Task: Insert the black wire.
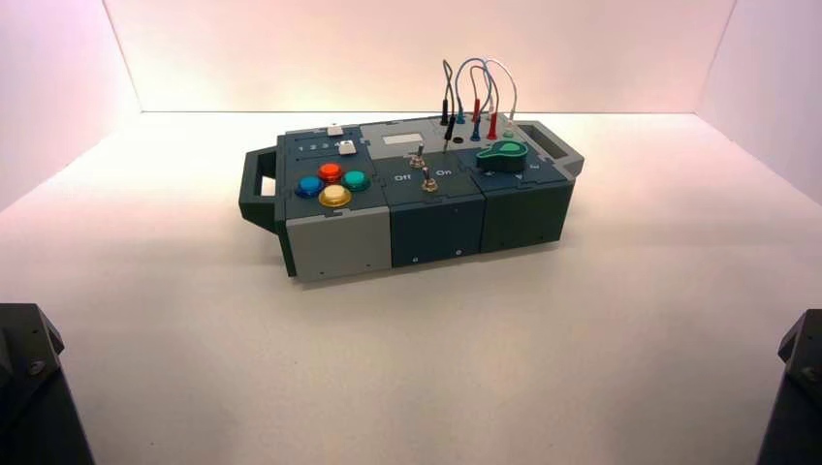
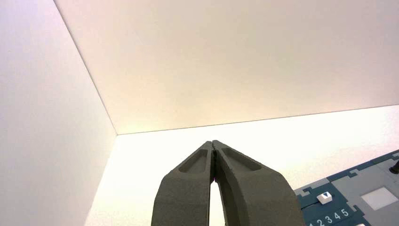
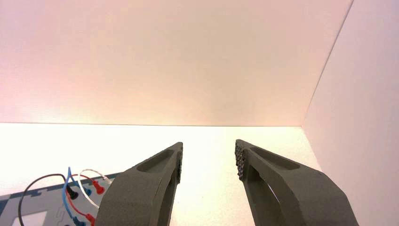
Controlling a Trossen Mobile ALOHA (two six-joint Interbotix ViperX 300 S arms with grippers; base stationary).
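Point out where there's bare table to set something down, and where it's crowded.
Bare table lies in front of the box, between the two arms; more lies left of its left handle and right of its right handle. Crowded: the box's far right, with its looping wires.

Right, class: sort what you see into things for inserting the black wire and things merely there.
For the job:
- thin black looping wire
- round dark socket

Merely there:
- blue-plugged wire
- red-plugged wire
- round green knob
- round yellow button
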